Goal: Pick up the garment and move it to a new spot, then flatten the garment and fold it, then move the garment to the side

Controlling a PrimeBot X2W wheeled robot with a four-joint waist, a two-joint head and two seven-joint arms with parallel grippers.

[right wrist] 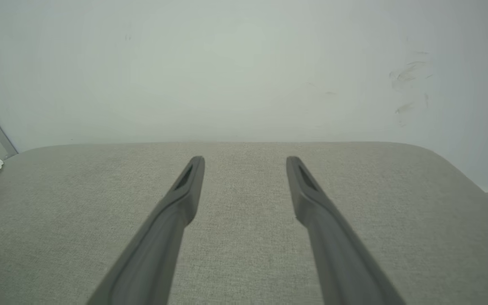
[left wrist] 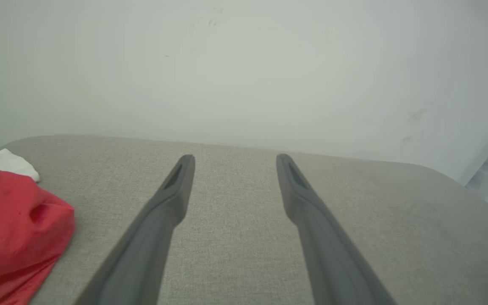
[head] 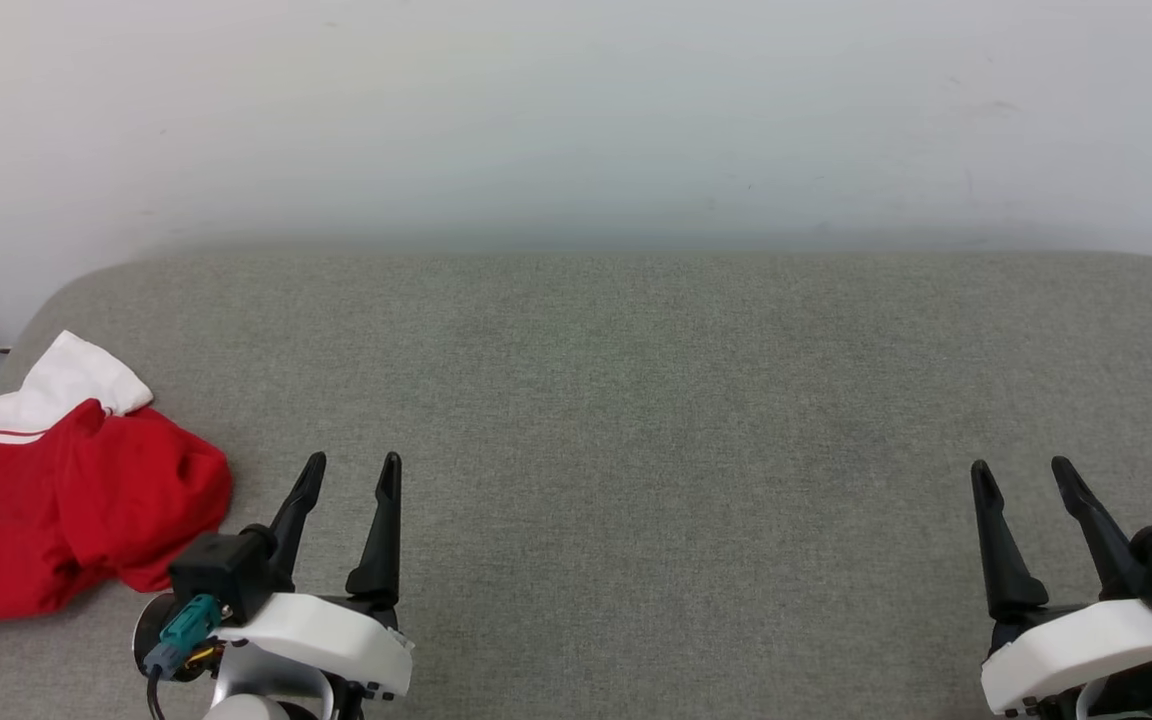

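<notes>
I'm at the pickup step: the garment (head: 66, 500) lies bunched at the near left, seemingly untouched. Left gripper (head: 351, 470) and right gripper (head: 1021, 470) spread wide, empty. Next, reach left.

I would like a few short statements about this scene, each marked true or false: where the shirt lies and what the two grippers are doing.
1. The red shirt lies bunched up at the left end of the gray surface. True.
2. The left gripper is holding the shirt. False: its fingers stand apart with nothing between them, and the shirt lies to its left.
3. The right gripper is open and empty. True.
4. The shirt is spread flat in the middle of the surface. False: it is a crumpled heap at the left edge.
5. A white sleeve shows at the far side of the heap. True.
</notes>
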